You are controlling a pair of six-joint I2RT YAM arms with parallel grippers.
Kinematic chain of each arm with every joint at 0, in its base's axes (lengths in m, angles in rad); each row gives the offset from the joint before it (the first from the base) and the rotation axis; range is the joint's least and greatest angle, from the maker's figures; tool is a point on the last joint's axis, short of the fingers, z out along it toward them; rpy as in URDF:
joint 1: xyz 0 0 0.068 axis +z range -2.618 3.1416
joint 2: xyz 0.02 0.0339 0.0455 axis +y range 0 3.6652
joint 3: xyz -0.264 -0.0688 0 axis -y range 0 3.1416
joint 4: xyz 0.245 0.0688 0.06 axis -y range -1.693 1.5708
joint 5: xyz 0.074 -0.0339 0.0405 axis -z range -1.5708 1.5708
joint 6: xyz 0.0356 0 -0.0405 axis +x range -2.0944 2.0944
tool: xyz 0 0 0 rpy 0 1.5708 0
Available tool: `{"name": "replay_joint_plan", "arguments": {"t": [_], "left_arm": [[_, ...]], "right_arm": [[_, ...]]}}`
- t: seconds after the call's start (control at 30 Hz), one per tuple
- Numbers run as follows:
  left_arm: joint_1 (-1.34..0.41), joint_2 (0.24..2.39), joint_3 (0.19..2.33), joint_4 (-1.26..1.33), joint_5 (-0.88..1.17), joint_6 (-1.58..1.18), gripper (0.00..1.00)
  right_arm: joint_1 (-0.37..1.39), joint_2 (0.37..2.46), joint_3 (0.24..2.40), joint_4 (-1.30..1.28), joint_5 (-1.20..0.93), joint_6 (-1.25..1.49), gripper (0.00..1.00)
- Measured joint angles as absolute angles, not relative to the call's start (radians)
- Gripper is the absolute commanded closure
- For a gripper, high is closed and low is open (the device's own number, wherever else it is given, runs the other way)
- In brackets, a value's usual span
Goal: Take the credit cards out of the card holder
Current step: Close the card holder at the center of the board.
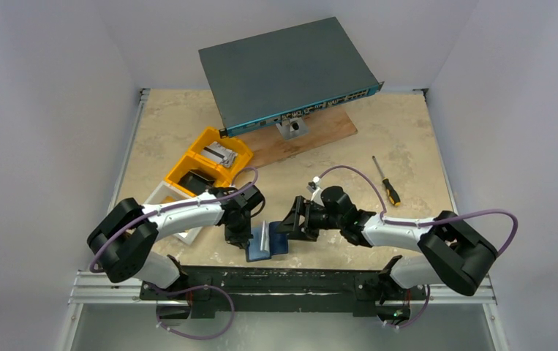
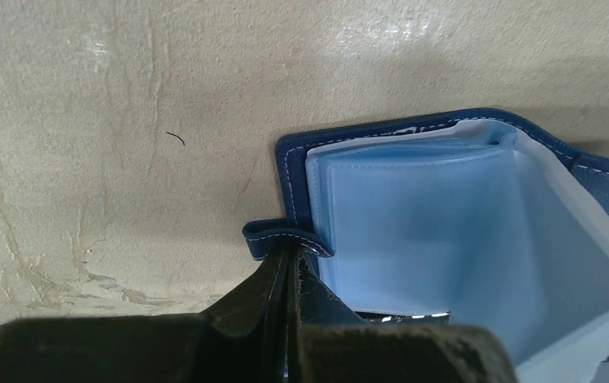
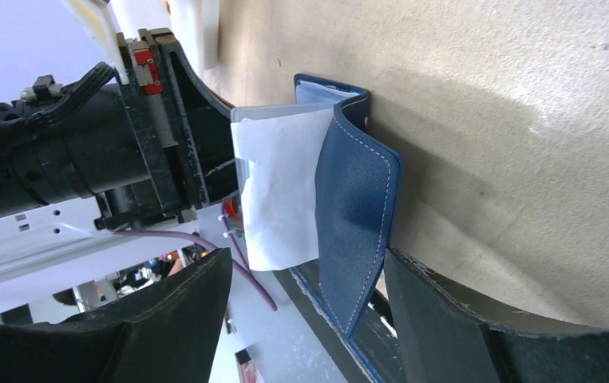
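Observation:
The navy card holder (image 1: 277, 246) lies open near the table's front edge, its pale clear sleeves (image 1: 263, 235) standing up. In the left wrist view my left gripper (image 2: 290, 254) is shut on the stitched navy tab (image 2: 273, 234) at the edge of the card holder (image 2: 293, 171), beside the sleeves (image 2: 444, 223). My right gripper (image 3: 305, 259) is open. The raised navy cover (image 3: 357, 215) and a pale sleeve (image 3: 281, 187) stand between its fingers (image 3: 165, 319), the cover close to the right one. I cannot tell the credit cards apart from the sleeves.
Two yellow bins (image 1: 210, 157) and a white tray (image 1: 167, 196) sit behind the left arm. A grey network switch (image 1: 283, 69) rests on a wooden board (image 1: 319, 131) at the back. A screwdriver (image 1: 387, 181) lies right of centre. The black front rail (image 1: 276, 279) runs just below the holder.

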State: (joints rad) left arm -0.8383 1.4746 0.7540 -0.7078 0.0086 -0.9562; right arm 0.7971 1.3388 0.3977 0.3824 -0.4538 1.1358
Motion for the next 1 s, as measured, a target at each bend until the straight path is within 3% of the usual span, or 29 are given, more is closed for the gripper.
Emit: {"name": "replay_joint_plan", "arguments": {"t": [0.3,0.47,0.67,1.0], "left_arm": [[-0.838,1.478,0.756,-0.704,0.018,-0.929,1.0],[-0.838,1.478,0.754,-0.683,0.036,-0.91,1.0],[-0.867,1.527,0.762,-0.442,0.141,-0.905,1.0],[-0.867,1.56,0.761,-0.301,0.177,-0.905,1.0]], "right_arm": [[0.797,1.337,0.398,0.428,-0.464,1.174,0.33],[0.798,1.337,0.413,0.443,-0.463,1.195,0.41],[0.799,1.332,0.425,0.425,-0.443,1.197,0.55],[0.804,1.345,0.442,0.382,-0.387,1.193,0.66]]}}
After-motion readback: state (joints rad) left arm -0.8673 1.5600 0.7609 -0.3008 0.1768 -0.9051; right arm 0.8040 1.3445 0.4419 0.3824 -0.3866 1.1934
